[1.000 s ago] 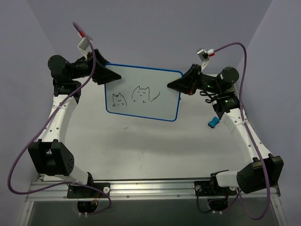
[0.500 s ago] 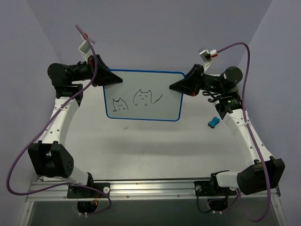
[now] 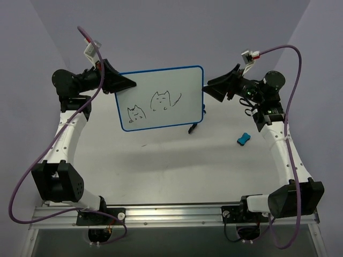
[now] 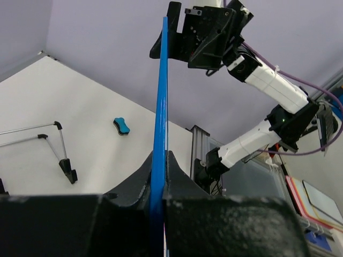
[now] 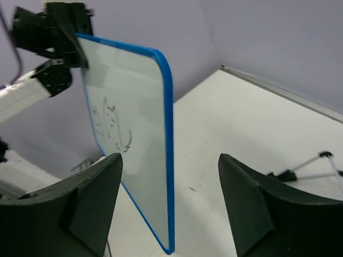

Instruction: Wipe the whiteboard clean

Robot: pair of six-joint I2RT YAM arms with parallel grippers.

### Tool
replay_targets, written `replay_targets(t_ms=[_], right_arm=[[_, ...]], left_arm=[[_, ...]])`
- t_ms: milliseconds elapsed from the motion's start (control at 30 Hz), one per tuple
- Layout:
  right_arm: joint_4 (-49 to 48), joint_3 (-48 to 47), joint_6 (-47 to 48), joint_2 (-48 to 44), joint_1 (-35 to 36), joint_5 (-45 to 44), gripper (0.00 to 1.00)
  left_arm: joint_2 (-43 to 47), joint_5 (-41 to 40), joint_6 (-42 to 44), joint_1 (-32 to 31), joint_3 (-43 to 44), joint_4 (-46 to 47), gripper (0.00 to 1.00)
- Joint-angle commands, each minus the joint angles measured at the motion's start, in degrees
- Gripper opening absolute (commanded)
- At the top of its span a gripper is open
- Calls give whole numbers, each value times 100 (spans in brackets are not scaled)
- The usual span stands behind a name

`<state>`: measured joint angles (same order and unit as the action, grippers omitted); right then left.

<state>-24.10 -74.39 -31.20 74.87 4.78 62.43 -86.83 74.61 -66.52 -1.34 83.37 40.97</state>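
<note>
The whiteboard (image 3: 161, 99), white with a blue rim and two black cat doodles, hangs tilted above the table. My left gripper (image 3: 126, 84) is shut on its left edge. In the left wrist view the rim (image 4: 159, 96) runs edge-on, pinched in my left gripper (image 4: 159, 170). My right gripper (image 3: 209, 87) stands open just off the board's right edge. In the right wrist view the board (image 5: 128, 118) lies in line with my right gripper (image 5: 170, 160), and neither finger touches it.
A small blue eraser (image 3: 243, 138) lies on the table right of the board and shows in the left wrist view too (image 4: 122, 126). A thin wire stand with black feet (image 3: 193, 127) sits under the board's lower right corner. Purple walls close in the back and sides.
My right gripper has opened, let go of the board's right edge and drawn back. The left gripper shut on the left edge and now holds the board alone, tilted up on its right.
</note>
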Motion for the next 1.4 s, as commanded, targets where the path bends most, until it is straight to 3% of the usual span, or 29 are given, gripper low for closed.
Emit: replay_targets(t_ms=[0, 67, 100, 200, 333, 500, 667, 867, 1100, 1367], right_arm=[[1483, -654, 1070, 45, -29, -1239, 71], [2214, -796, 1388, 19, -82, -1916, 90], [2382, -849, 1450, -7, -126, -2702, 99], [3094, -963, 1503, -183, -336, -3788, 100], [3788, -893, 1144, -236, -616, -6078, 100], [3789, 388, 196, -43, -829, -7375, 100], [3798, 1233, 246, 334, -1004, -7537, 98], [3605, 1770, 492, 950, -1365, -7017, 84], [3271, 2051, 360, 1266, -1409, -6824, 65], [2964, 2016, 281, 1829, -1234, -6648, 60]], left_arm=[[254, -754, 498, 47, 127, -754, 2], [263, -816, 753, 81, 127, -1090, 2], [280, -825, 920, 99, 100, -1239, 2], [473, -1000, 1507, 108, -31, -1983, 2], [956, -1711, 2459, 108, -250, -3357, 2], [1905, -2536, 2652, 108, -1198, -4059, 2], [2774, -2969, 3320, 108, -1788, -5230, 2], [3654, -3321, 3277, 108, -2755, -5134, 2], [3690, -3374, 3663, 99, -2985, -5450, 2], [3840, -3479, 3945, 20, -3011, -5722, 2]])
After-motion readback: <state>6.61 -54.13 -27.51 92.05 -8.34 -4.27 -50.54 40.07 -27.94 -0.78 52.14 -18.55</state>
